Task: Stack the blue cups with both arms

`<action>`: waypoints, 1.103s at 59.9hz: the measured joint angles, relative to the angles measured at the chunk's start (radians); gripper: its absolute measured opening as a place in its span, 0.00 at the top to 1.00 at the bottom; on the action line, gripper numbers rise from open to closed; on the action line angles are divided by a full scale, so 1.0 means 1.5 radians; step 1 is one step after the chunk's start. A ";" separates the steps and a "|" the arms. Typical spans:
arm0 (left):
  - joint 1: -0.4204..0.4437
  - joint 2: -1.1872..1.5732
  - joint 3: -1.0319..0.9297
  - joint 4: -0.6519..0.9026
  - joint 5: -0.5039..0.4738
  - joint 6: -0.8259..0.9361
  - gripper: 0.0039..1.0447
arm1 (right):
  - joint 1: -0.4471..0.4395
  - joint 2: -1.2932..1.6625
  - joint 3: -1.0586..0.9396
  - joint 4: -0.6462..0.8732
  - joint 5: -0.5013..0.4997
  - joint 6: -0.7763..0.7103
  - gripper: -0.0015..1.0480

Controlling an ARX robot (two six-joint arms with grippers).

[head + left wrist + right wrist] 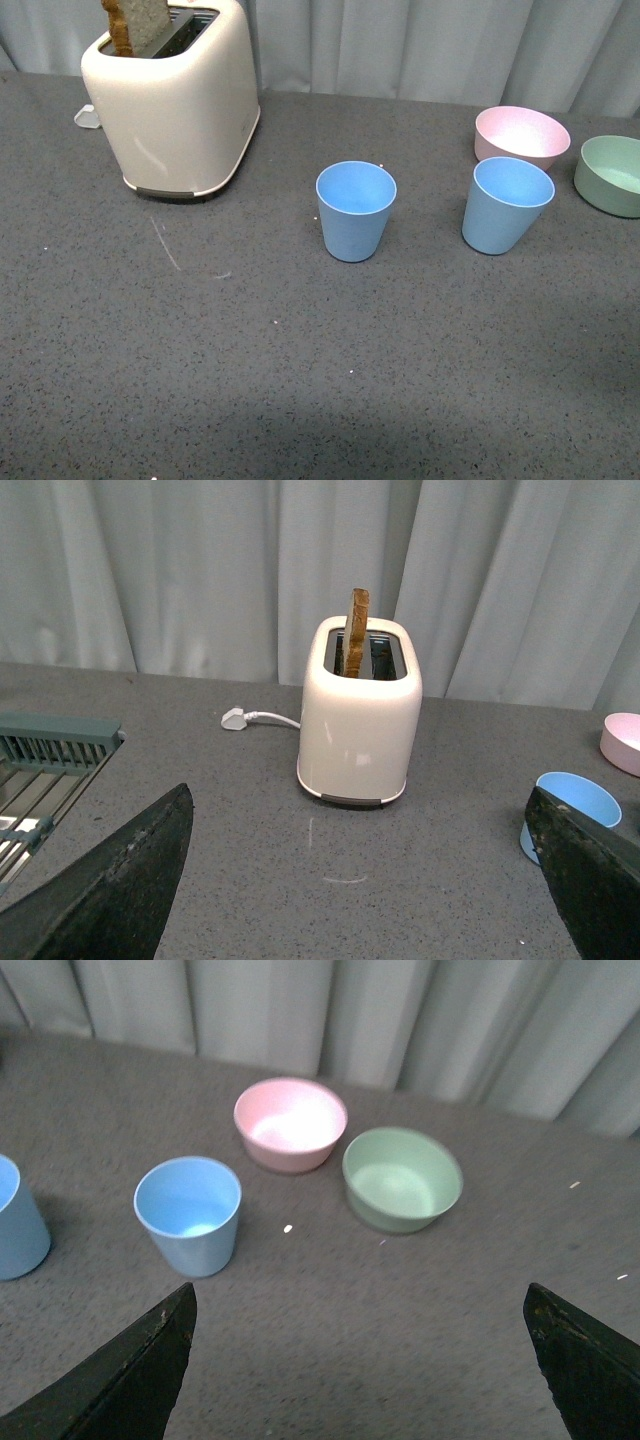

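Observation:
Two light blue cups stand upright and apart on the grey table: one (355, 210) near the middle, the other (505, 204) to its right. Neither arm shows in the front view. My left gripper (360, 810) is open and empty, facing the toaster, with one blue cup (570, 810) partly hidden behind a finger. In the right wrist view my right gripper (360, 1295) is also open over bare table, a blue cup (190, 1214) standing beyond its fingers and another cup (18, 1222) cut off at the frame edge.
A cream toaster (175, 95) with a slice of toast stands at the back left, its plug (233, 718) behind it. A pink bowl (521, 136) and a green bowl (611, 174) sit at the back right. A dish rack (45, 770) lies off to the left.

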 joint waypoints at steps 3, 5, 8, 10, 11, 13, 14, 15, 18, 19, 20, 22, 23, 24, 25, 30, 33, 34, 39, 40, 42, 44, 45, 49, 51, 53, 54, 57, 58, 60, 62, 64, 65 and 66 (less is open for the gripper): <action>0.000 0.000 0.000 0.000 0.000 0.000 0.06 | -0.001 0.092 0.044 -0.002 -0.010 0.030 0.09; 0.000 0.000 0.000 0.000 0.000 0.000 0.06 | -0.001 0.142 0.072 -0.007 -0.012 0.047 0.09; 0.000 0.000 0.000 0.000 0.000 0.000 0.06 | 0.003 0.231 0.133 -0.033 -0.022 0.077 0.09; 0.000 0.000 0.000 0.000 0.000 0.000 0.06 | 0.007 0.271 0.163 -0.048 -0.021 0.091 0.09; 0.000 0.000 0.000 0.000 0.000 0.000 0.06 | 0.009 0.296 0.183 -0.058 -0.018 0.099 0.09; 0.000 0.000 0.000 0.000 0.000 0.000 0.06 | 0.013 0.331 0.213 -0.075 -0.015 0.109 0.09; 0.000 0.000 0.000 0.000 0.000 0.000 0.06 | 0.014 0.342 0.223 -0.081 -0.015 0.113 0.09; 0.000 0.000 0.000 0.000 0.000 0.000 0.06 | 0.017 0.364 0.243 -0.094 -0.014 0.119 0.09; 0.000 0.000 0.000 0.000 0.000 0.000 0.06 | 0.022 0.404 0.282 -0.117 -0.007 0.128 0.09; 0.000 0.000 0.000 0.000 0.000 0.000 0.06 | 0.024 0.414 0.291 -0.123 -0.006 0.131 0.09; 0.000 0.000 0.000 0.000 0.000 0.000 0.06 | 0.028 0.432 0.310 -0.134 -0.003 0.135 0.09; 0.000 0.000 0.000 0.000 0.000 0.000 0.06 | 0.034 0.465 0.346 -0.154 0.001 0.143 0.09; 0.000 0.000 0.000 0.000 0.000 0.000 0.06 | 0.038 0.487 0.371 -0.169 0.003 0.151 0.09; 0.000 0.000 0.000 0.000 0.000 0.000 0.06 | 0.041 0.501 0.388 -0.179 0.003 0.157 0.09; 0.000 0.000 0.000 0.000 0.000 0.000 0.06 | 0.044 0.514 0.404 -0.192 0.003 0.164 0.09; 0.000 0.000 0.000 0.000 0.000 0.000 0.06 | 0.057 0.574 0.471 -0.231 0.010 0.183 0.09; 0.000 0.000 0.000 0.000 0.000 0.000 0.06 | 0.064 0.602 0.499 -0.251 0.009 0.191 0.09; 0.000 0.000 0.000 0.000 0.000 0.001 0.06 | 0.066 0.612 0.509 -0.257 0.009 0.195 0.09; 0.000 0.000 0.000 0.000 0.000 0.000 0.06 | 0.073 0.653 0.544 -0.274 0.008 0.210 0.09; 0.000 0.000 0.000 0.000 0.000 0.000 0.06 | 0.073 0.657 0.548 -0.275 0.008 0.211 0.09; 0.000 0.000 0.000 0.000 0.000 0.000 0.06 | 0.076 0.669 0.558 -0.280 0.008 0.214 0.10; 0.000 0.000 0.000 0.000 0.000 0.000 0.06 | 0.077 0.679 0.567 -0.286 0.009 0.216 0.14; 0.000 0.000 0.000 0.000 0.000 0.000 0.06 | 0.078 0.682 0.569 -0.288 0.009 0.217 0.16; 0.000 0.000 0.000 0.000 0.000 0.000 0.06 | 0.081 0.696 0.583 -0.298 0.008 0.219 0.26; 0.000 0.000 0.000 0.000 0.000 0.000 0.06 | 0.083 0.701 0.590 -0.302 0.008 0.220 0.31; 0.000 0.000 0.000 0.000 0.000 0.001 0.06 | 0.084 0.705 0.596 -0.305 0.009 0.221 0.36; 0.000 0.000 0.000 0.000 0.000 0.000 0.06 | 0.084 0.706 0.598 -0.306 0.009 0.222 0.38; 0.000 0.000 0.000 0.000 0.000 0.000 0.06 | 0.085 0.710 0.605 -0.314 0.009 0.224 0.45; 0.000 0.000 0.000 0.000 0.000 0.001 0.06 | 0.086 0.712 0.608 -0.316 0.010 0.225 0.48; 0.000 0.000 0.000 0.000 0.000 0.000 0.06 | 0.086 0.713 0.611 -0.319 0.010 0.227 0.52; 0.000 0.000 0.000 0.000 0.000 0.001 0.06 | 0.087 0.716 0.614 -0.320 0.012 0.227 0.57; 0.000 0.000 0.000 0.000 0.000 0.000 0.06 | 0.087 0.718 0.617 -0.324 0.013 0.229 0.62; 0.000 0.000 0.000 0.000 0.000 0.000 0.06 | 0.088 0.719 0.618 -0.326 0.014 0.229 0.64; 0.000 0.000 0.000 0.000 0.000 0.000 0.06 | 0.088 0.719 0.618 -0.326 0.014 0.230 0.65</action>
